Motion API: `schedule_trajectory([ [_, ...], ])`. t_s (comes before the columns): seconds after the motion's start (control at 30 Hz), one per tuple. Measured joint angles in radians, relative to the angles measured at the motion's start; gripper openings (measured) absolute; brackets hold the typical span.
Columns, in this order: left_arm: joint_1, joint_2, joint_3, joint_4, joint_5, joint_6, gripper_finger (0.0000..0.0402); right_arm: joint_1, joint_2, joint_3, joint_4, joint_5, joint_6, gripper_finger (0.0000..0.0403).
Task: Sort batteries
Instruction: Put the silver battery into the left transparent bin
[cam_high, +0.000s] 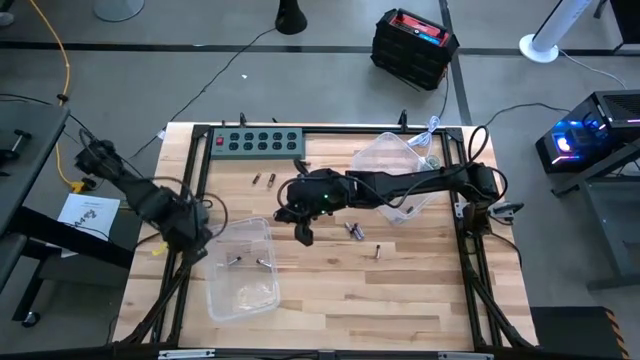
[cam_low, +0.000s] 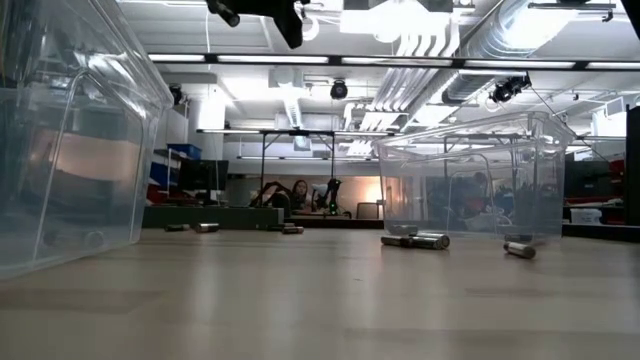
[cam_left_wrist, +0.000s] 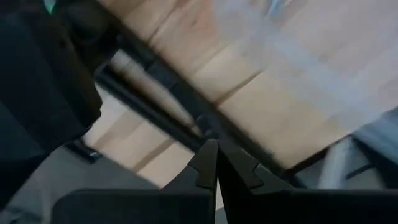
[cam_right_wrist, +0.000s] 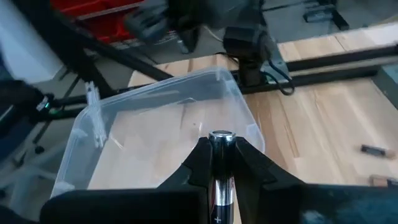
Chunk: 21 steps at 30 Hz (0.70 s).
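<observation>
My right gripper (cam_high: 303, 233) hangs high over the table's middle, just right of the clear left bin (cam_high: 243, 268), and is shut on a silvery battery (cam_right_wrist: 221, 139). In the low view only a bit of the arm shows, at the top. Two batteries (cam_high: 234, 261) lie on the left bin's floor. More batteries lie on the wood: a pair (cam_high: 263, 181) near the power strip, a cluster (cam_high: 352, 230), and one alone (cam_high: 378, 251). My left gripper (cam_left_wrist: 216, 168) is shut on nothing, at the table's left edge beside the left bin. My right gripper pinches the silvery battery between its two fingers. The battery lies along the fingers, with its round metal end (cam_right_wrist: 222, 135) sticking out at their tips. It is lifted clear of the table, with the left bin (cam_right_wrist: 168, 143) ahead of it.
A second clear bin (cam_high: 397, 172) sits at the far right, tilted on the right arm's side. A green power strip (cam_high: 257, 141) lies along the far edge. Black frame rails (cam_high: 190, 180) border the table. Bare wood lies toward the near edge.
</observation>
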Motion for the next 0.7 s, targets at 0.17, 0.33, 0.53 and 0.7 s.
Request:
schedule_trajectory([
  [0.17,-0.083,0.004,-0.081,0.138,0.04,-0.06,0.0,0.005,0.0,0.0,0.017,0.012,0.043,0.002],
  [0.33,-0.11,0.019,-0.165,0.449,-0.002,-0.182,0.0,0.017,0.0,0.0,0.034,-0.045,0.038,0.002],
  [0.53,-0.097,0.091,-0.223,0.64,-0.099,-0.23,0.0,0.034,0.0,0.0,0.032,-0.16,0.001,0.002],
  [0.7,-0.025,0.147,-0.222,0.796,-0.258,-0.165,0.0,0.037,0.0,0.0,0.014,-0.236,-0.035,0.002],
])
